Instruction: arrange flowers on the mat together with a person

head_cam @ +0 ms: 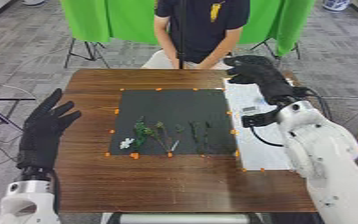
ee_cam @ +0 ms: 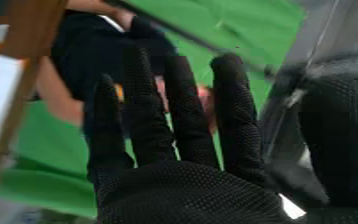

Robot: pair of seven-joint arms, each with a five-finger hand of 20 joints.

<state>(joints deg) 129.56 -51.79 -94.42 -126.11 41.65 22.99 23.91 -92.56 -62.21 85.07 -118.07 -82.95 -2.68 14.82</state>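
Brown wooden table (head_cam: 180, 192), green cloth (head_cam: 118, 20) behind.
In the head view, a white sheet (head_cam: 269, 157) lies along the table's right side, and small orange bits (head_cam: 135, 156) dot the tabletop; beyond, black stand legs (head_cam: 88, 46) and a blue-and-white pot (head_cam: 335, 4) rest on grey flooring (head_cam: 33, 65).

Green cloth (head_cam: 113, 20) is hanging at 12 o'clock and a robot arm (head_cam: 322, 145) is showing at 4, suggesting a lab.
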